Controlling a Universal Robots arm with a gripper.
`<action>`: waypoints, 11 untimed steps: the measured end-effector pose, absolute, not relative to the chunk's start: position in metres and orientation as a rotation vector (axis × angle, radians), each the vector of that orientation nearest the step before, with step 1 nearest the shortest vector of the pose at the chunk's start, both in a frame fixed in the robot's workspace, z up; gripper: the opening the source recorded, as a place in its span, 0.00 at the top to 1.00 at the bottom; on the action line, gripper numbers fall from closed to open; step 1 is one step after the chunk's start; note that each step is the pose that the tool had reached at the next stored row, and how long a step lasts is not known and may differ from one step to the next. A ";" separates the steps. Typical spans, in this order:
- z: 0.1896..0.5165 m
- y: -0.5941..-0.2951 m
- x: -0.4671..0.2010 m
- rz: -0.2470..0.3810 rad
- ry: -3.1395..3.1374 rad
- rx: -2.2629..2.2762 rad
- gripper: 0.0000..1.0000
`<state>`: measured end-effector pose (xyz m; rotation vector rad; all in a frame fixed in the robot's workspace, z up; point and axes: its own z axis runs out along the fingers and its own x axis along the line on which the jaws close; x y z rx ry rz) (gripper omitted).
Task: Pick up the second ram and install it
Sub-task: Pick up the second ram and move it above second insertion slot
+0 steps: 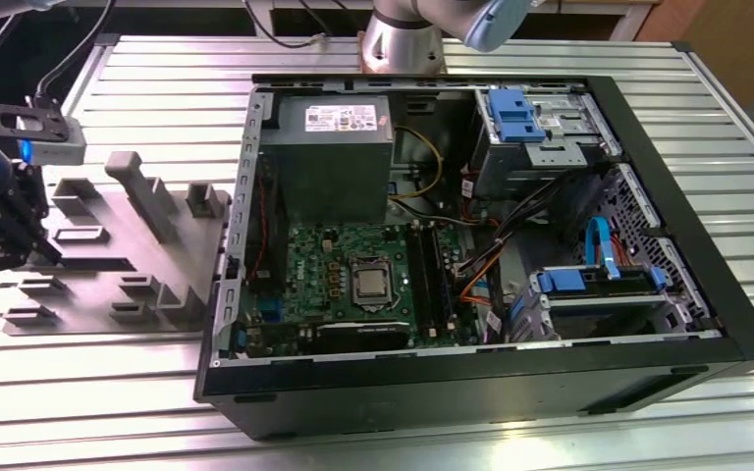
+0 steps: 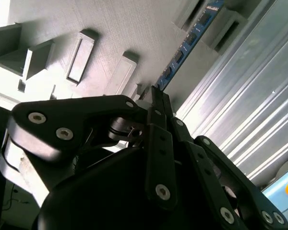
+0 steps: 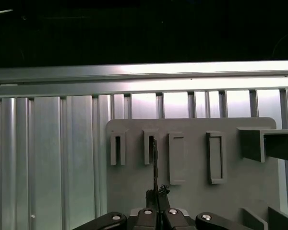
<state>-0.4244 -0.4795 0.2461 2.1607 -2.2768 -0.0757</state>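
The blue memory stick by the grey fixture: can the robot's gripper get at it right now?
Most likely yes. In the second wrist view the gripper looks shut on the near end of the second ram, which runs out over the grey fixture, with nothing in between.

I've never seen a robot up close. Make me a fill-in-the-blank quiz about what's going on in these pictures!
1. The gripper is ____ on the second ram.
2. The second ram is a thin stick coloured ____.
3. The grey fixture lies on the exterior view's ____ of the computer case.
4. Inside the case, the main board is coloured ____.

Missing words: shut; blue; left; green.
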 end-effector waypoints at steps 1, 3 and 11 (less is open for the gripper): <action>0.247 -0.480 -0.424 -0.076 -2.276 2.160 0.89; 0.253 -0.479 -0.424 -0.076 -2.277 2.161 0.89; 0.282 -0.479 -0.424 -0.075 -2.277 2.161 0.89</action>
